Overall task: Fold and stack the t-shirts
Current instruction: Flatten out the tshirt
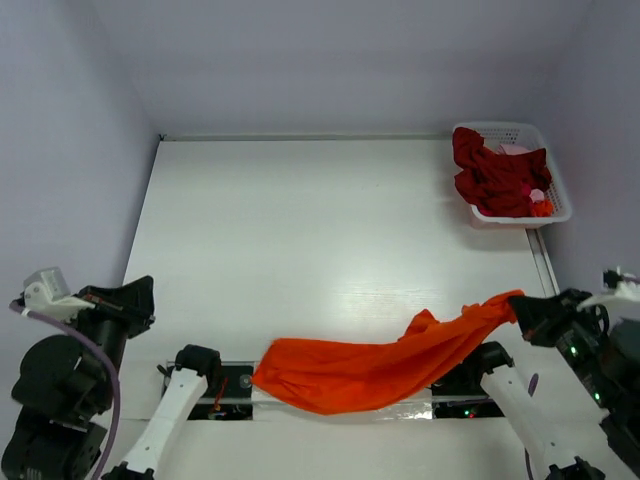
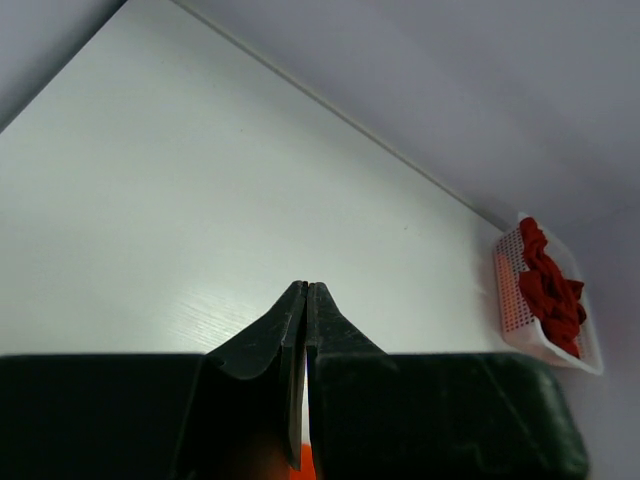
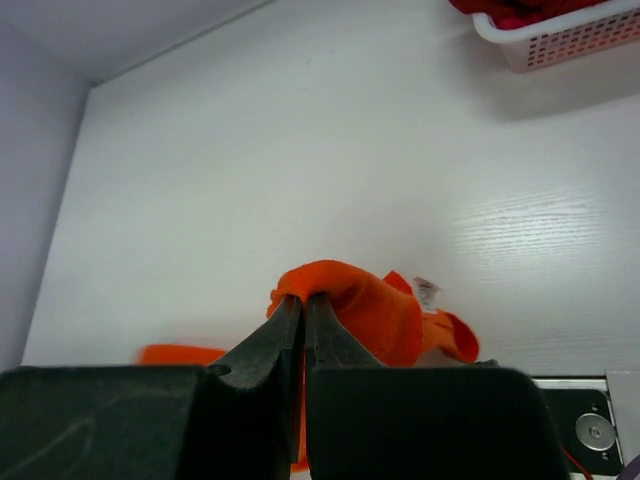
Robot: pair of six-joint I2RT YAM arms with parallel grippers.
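Note:
A bright orange t-shirt (image 1: pixel 360 370) hangs stretched above the table's near edge, between the two arm bases. My right gripper (image 1: pixel 518 308) is shut on its right end and holds that end raised. The right wrist view shows the fingertips (image 3: pixel 305 298) pinched on a fold of the orange cloth (image 3: pixel 385 305). My left gripper (image 1: pixel 145 300) is shut and holds nothing, far to the left and apart from the shirt; the left wrist view shows its jaws (image 2: pixel 305 288) pressed together. Dark red t-shirts (image 1: pixel 495 175) and a pinkish one (image 1: pixel 515 150) lie in the basket.
The white lattice basket (image 1: pixel 500 127) stands at the table's back right corner, also seen in the left wrist view (image 2: pixel 510 290) and the right wrist view (image 3: pixel 570 40). Pale walls close the table on the left, back and right.

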